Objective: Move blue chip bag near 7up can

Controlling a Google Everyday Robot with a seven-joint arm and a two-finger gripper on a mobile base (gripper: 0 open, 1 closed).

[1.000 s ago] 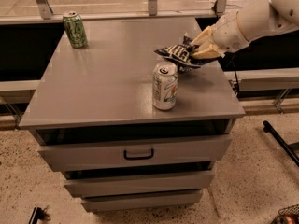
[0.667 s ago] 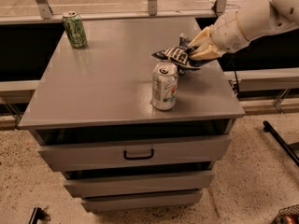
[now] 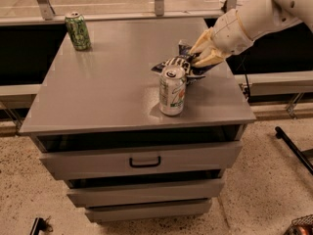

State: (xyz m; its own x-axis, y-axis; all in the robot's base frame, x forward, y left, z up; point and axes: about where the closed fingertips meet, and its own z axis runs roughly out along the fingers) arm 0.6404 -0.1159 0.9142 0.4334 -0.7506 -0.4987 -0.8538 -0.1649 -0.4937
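The silver-white 7up can stands upright near the front right of the grey cabinet top. The dark blue chip bag lies just behind the can, almost touching its rim. My gripper comes in from the right on a white arm and is opening at the bag's right end, low over the top. The can hides part of the bag.
An all-green can stands at the far left corner of the cabinet top. The cabinet has drawers below. A railing runs behind it. A dark bar lies on the floor at the right.
My gripper and the blue chip bag have shifted slightly left and forward, closer to the 7up can. Both cans have stayed put.
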